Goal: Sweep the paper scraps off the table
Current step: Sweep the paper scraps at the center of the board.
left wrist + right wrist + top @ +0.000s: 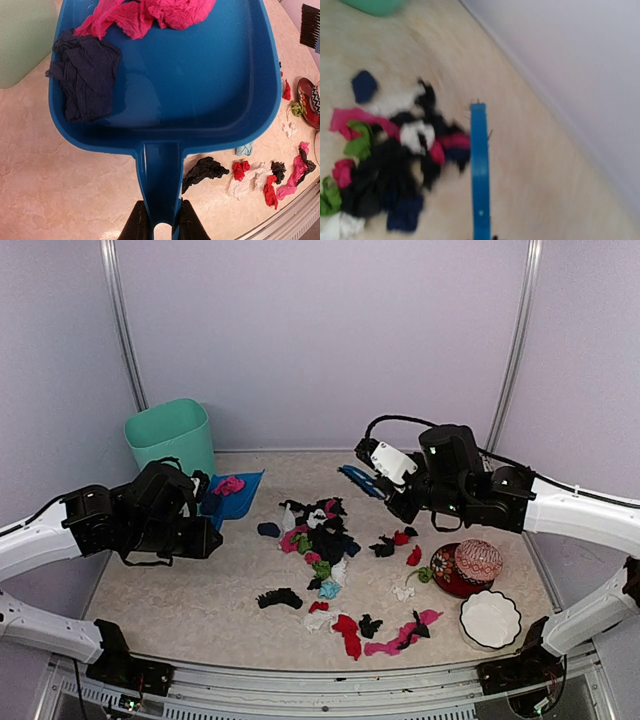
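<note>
Left wrist view: left gripper [162, 227], bottom centre, clamped on the handle of a blue dustpan [200, 90] that holds one pink and one navy scrap. More paper scraps [250, 177] lie on the table [60, 175] at lower right.

Right wrist view (blurred): blue brush [480, 170] rises from the bottom edge, right of the scrap pile; fingers unseen.

Top view: right gripper [370, 473] grips the brush. Scraps spread across the centre. Green bin [170, 435] at upper left, contents hidden. Red bowl [448, 580] holds a patterned ball [479, 560], with a white bowl [490, 620] beside it at lower right.
</note>
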`<action>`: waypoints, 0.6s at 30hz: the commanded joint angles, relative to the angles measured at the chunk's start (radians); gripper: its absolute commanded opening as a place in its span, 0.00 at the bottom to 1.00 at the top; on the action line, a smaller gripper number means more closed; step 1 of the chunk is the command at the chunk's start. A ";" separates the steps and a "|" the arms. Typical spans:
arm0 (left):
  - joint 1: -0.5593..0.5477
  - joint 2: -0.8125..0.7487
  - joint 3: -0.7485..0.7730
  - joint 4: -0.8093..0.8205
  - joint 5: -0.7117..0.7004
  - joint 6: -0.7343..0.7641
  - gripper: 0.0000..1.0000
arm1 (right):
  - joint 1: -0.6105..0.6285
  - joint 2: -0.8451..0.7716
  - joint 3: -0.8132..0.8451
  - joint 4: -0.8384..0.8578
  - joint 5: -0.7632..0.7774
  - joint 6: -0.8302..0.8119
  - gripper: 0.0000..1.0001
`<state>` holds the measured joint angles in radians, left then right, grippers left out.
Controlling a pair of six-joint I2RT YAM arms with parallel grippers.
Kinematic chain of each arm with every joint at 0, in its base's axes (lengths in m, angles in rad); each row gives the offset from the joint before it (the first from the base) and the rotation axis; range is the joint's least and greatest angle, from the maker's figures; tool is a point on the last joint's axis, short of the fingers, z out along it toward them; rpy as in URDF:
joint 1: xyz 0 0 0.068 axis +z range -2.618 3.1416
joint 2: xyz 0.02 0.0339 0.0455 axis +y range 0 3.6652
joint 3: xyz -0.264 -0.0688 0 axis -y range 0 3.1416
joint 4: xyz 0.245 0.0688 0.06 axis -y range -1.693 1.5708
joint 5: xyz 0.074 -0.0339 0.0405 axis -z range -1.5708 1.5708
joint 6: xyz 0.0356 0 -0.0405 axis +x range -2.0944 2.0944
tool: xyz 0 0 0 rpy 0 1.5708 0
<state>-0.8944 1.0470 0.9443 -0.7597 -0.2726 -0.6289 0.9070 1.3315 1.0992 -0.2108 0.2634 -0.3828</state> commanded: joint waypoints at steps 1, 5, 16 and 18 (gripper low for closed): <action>-0.008 0.043 -0.019 0.076 0.019 0.055 0.00 | -0.045 -0.022 -0.006 -0.295 0.159 0.488 0.00; -0.008 0.072 -0.035 0.108 0.032 0.081 0.00 | -0.098 -0.013 -0.031 -0.398 0.205 0.659 0.00; -0.032 0.133 -0.098 0.176 0.075 0.087 0.00 | -0.198 0.126 -0.066 -0.382 0.191 0.739 0.00; -0.043 0.139 -0.105 0.178 0.070 0.080 0.00 | -0.198 0.159 -0.065 -0.349 0.141 0.742 0.00</action>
<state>-0.9169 1.1770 0.8547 -0.6270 -0.2134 -0.5526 0.7128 1.4349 1.0420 -0.5995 0.4606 0.3168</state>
